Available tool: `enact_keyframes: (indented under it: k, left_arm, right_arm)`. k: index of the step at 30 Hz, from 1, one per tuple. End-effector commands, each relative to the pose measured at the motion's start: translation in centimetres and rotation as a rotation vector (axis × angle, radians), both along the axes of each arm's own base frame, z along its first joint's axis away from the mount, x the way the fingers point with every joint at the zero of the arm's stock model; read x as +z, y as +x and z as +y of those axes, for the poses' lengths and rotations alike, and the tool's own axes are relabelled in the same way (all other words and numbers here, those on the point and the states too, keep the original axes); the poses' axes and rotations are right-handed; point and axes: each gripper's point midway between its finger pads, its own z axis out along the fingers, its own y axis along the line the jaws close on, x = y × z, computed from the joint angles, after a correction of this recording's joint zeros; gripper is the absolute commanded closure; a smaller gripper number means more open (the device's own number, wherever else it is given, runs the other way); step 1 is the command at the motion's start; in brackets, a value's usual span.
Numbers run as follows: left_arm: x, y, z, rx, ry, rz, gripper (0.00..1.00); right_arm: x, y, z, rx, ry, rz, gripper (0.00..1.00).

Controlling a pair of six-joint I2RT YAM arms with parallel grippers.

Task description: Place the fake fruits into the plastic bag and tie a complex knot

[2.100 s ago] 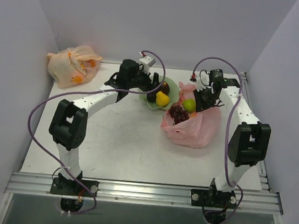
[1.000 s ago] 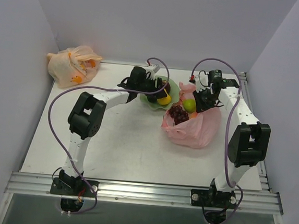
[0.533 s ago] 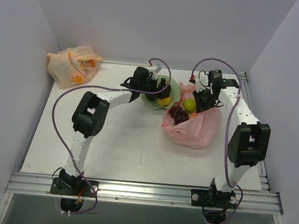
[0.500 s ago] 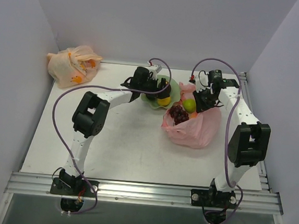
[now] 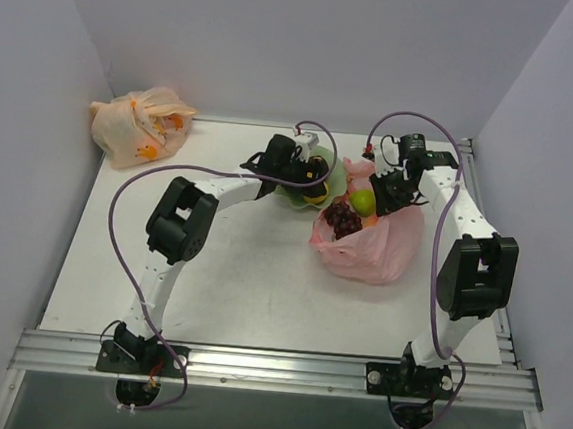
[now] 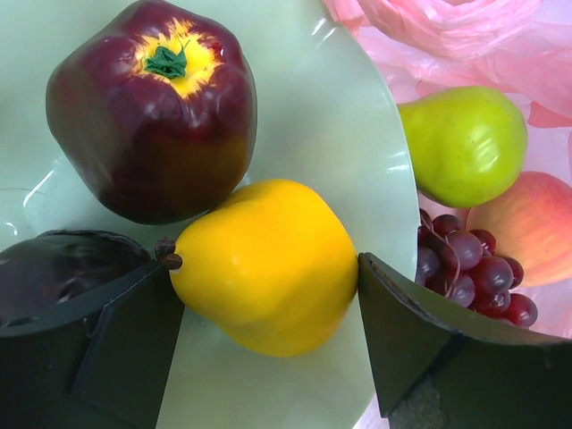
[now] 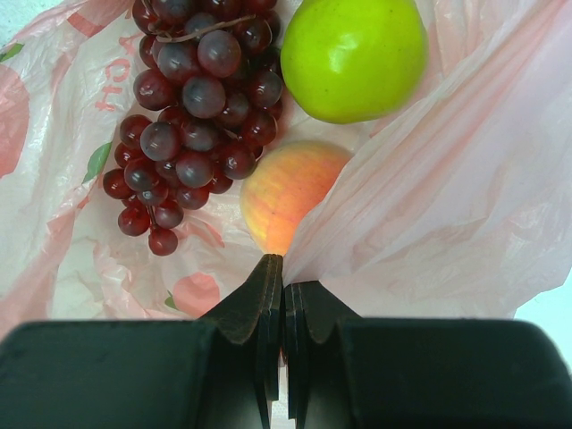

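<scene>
The left gripper (image 6: pixel 265 302) has swung in from the left of the pale green plastic bowl (image 6: pixel 357 134) and now straddles the yellow pear-like plastic fruit (image 6: pixel 268 250). Its jaws stand wide, one against each flank; whether they grip yet I cannot tell. A dark red pepper-shaped fruit (image 6: pixel 152 107) and a dark purple one wait beside it, so three pieces are probably left to move.

The right gripper (image 7: pixel 283 295) has not moved, its jaws together on the rim of the thin, translucent pink plastic bag (image 7: pixel 429 197), holding the mouth open. Inside lie the purple grape bunch (image 7: pixel 192 107), a green pear (image 7: pixel 353 54) and an orange-red peach (image 7: pixel 286 192).

The white worktop (image 5: pixel 231 280) sits between plain pale walls, with a tied pale orange bag (image 5: pixel 139 126) at the far left.
</scene>
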Motion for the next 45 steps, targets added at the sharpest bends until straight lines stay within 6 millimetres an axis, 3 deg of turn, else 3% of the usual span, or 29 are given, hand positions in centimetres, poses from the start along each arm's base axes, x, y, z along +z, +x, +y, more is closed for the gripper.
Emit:
enact_keyframes:
  k: [1,12,15,18,24,28,30,31,33,37,39,41,43,45]
  left_arm:
    - [3.3,0.4,-0.5,-0.021,-0.051,-0.066,0.25]
    - [10.3,-0.2,-0.1,-0.082,-0.132,-0.178,0.31]
    - [13.1,-1.3,-0.7,-0.138,-0.187,-0.213,0.31]
    - [14.5,-2.8,-1.8,-0.197,-0.240,-0.214,0.31]
    - [13.4,-6.0,-6.0,-0.266,-0.348,-0.093,0.31]
    - [11.7,-9.3,-8.9,-0.329,-0.380,0.012,0.32]
    - [11.8,-11.7,-10.4,-0.385,-0.407,0.041,0.32]
    - [10.8,-12.7,-10.4,-0.395,-0.404,0.069,0.32]
    - [10.8,-15.0,-11.4,-0.434,-0.408,0.074,0.32]
    - [7.6,-18.6,-11.6,-0.462,-0.352,0.130,0.25]
    - [6.5,-18.9,-11.5,-0.441,-0.321,0.136,0.11]
    - [5.9,-18.6,-10.9,-0.415,-0.285,0.120,0.03]
    - [5.9,-17.6,-10.1,-0.374,-0.254,0.083,0.03]
    - [7.4,-17.2,-9.2,-0.374,-0.243,0.016,0.03]
  right_arm:
    - [1.0,-0.5,0.1,0.013,-0.005,-0.016,1.00]
    - [1.0,-0.6,0.0,0.015,-0.008,-0.017,1.00]
    - [1.1,-0.6,0.0,0.015,-0.007,-0.020,1.00]
    - [1.2,-0.5,0.1,0.011,-0.005,-0.021,1.00]
    - [1.8,-0.6,-0.2,-0.012,0.002,-0.033,1.00]
    - [2.4,-0.3,-0.8,-0.043,0.024,-0.046,1.00]
    - [2.6,-0.3,-1.2,-0.058,0.031,-0.047,1.00]
    - [2.7,-0.4,-1.3,-0.059,0.032,-0.048,1.00]
    - [2.6,-0.5,-1.3,-0.063,0.041,-0.044,1.00]
    - [2.1,-1.1,-1.5,-0.066,0.047,-0.025,1.00]
    - [1.9,-1.4,-1.6,-0.064,0.046,-0.020,1.00]
    - [1.8,-1.9,-1.7,-0.062,0.045,-0.018,1.00]
    - [1.9,-2.3,-1.8,-0.054,0.043,-0.018,1.00]
    - [1.7,-2.8,-1.6,-0.044,0.048,-0.016,1.00]
